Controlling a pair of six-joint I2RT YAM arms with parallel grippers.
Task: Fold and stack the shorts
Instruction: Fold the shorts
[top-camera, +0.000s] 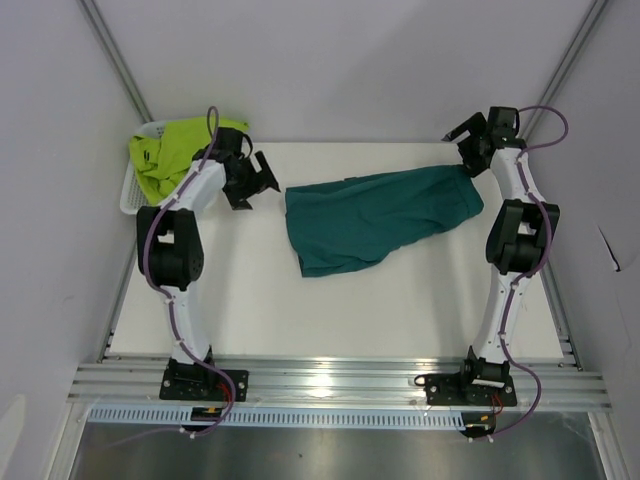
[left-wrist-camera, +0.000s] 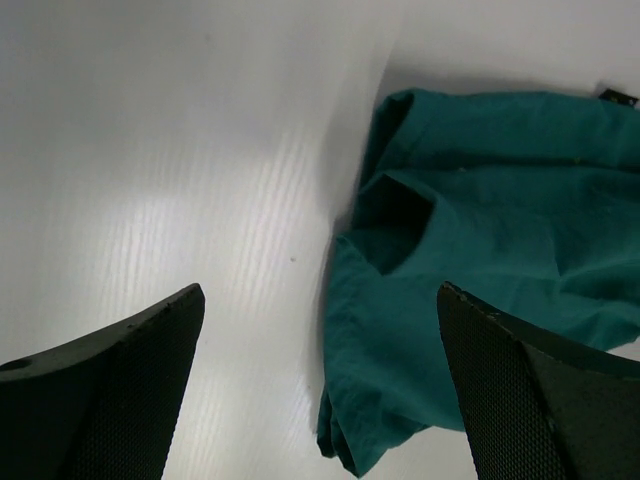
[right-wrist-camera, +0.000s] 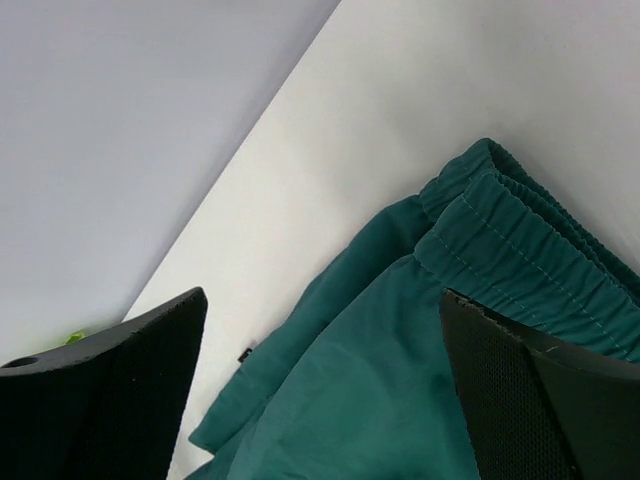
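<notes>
Dark teal shorts (top-camera: 375, 215) lie flat at frame centre, apparently folded once. Lime shorts (top-camera: 180, 150) sit crumpled in the white basket (top-camera: 128, 195), upper left, not yet folded or stacked. Left gripper (left-wrist-camera: 320, 290) and right gripper (right-wrist-camera: 323, 294) are released and empty.

A robot lab booth (blank white walls (top-camera: 340, 60), aluminium mounting rail (top-camera: 340, 380)).

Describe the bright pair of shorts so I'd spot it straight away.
Look to the far left corner of the white table, where a white mesh basket sits. The bright lime yellow-green shorts lie bunched in it, while the dark teal shorts lie spread out mid-table.
</notes>
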